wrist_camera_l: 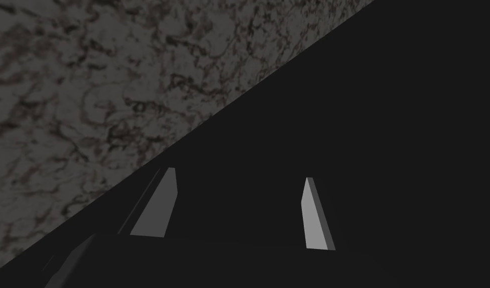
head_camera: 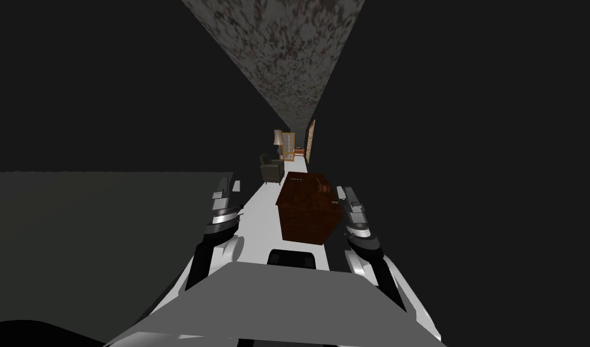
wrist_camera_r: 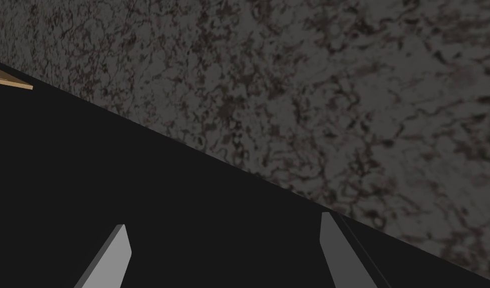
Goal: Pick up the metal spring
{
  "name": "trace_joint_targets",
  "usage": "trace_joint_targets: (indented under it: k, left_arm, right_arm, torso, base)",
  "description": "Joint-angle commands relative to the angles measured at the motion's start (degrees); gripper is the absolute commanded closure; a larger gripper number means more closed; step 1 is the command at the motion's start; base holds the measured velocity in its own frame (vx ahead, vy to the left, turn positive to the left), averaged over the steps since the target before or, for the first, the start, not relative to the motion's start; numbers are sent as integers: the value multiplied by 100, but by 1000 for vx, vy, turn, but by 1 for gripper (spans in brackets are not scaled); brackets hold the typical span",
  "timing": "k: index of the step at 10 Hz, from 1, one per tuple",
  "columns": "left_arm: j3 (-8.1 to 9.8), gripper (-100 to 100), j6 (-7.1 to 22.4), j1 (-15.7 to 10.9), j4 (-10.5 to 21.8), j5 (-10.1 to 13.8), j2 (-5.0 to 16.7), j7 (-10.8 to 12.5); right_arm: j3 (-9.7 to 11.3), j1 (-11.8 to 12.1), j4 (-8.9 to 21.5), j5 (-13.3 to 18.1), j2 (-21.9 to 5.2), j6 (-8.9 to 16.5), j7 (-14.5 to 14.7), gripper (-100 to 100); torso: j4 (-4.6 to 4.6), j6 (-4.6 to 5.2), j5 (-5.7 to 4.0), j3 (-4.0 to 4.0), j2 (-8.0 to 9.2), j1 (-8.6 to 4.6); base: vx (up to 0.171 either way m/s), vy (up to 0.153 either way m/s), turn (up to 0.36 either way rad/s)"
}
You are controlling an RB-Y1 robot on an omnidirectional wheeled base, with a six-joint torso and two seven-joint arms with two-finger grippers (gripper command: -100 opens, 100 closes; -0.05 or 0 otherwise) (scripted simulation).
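1. A brown wooden cabinet (head_camera: 305, 211) stands in the middle of the head view, on a narrow white floor (head_camera: 257, 205) that runs up the picture between dark walls.
2. The spring (head_camera: 324, 187) may be the small, pale-brown ribbed shape on the cabinet's top, near its right edge. It is too small to be sure.
3. The left gripper (head_camera: 232, 181) is left of centre, well apart from the cabinet and over the floor's left edge. In its wrist view the two fingers (wrist_camera_l: 156, 205) stand wide apart with nothing between them.
4. The right gripper (head_camera: 346, 191) is just right of the cabinet's top right corner, near the ribbed shape and not touching it. Its fingers (wrist_camera_r: 108, 260) are also spread, holding nothing.
5. Above the cabinet in the frame, further down the floor, sits a dark armchair (head_camera: 272, 167). Behind it are a lamp (head_camera: 278, 138) and a light wooden shelf (head_camera: 288, 146).
6. A framed panel (head_camera: 311, 140) hangs on the right wall beside the shelf.
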Motion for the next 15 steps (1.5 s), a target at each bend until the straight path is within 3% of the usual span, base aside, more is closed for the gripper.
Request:
trace_joint_targets:
  k: [1, 3, 4, 13, 15]
  left_arm:
    - [0, 0, 0, 0, 0, 0, 0, 0]
    - [0, 0, 0, 0, 0, 0, 0, 0]
    - [0, 0, 0, 0, 0, 0, 0, 0]
    - [0, 0, 0, 0, 0, 0, 0, 0]
    - [0, 0, 0, 0, 0, 0, 0, 0]
  right_arm:
    - [-8, 2, 14, -2, -15, -15, -9, -100]
    - [-8, 2, 14, -2, -15, -15, -9, -100]
    - [97, -35, 170, 124, -201, -31, -50, -100]
    - [97, -35, 170, 124, -201, -31, -50, -100]
    - [-46, 77, 362, 269, -588, -5, -67, -100]
  torso:
    - [0, 0, 0, 0, 0, 0]
    - [-4, 0, -1, -8, -13, -3]
    - [-4, 0, -1, -10, -15, -2]
    - [-3, 1, -1, -7, -11, -5]
    - [-4, -2, -1, -9, -14, -4]
  base:
    - [0, 0, 0]
    - [3, 2, 10]
    - [-43, 20, 102]
    - [-7, 2, 2]
    - [7, 7, 154]
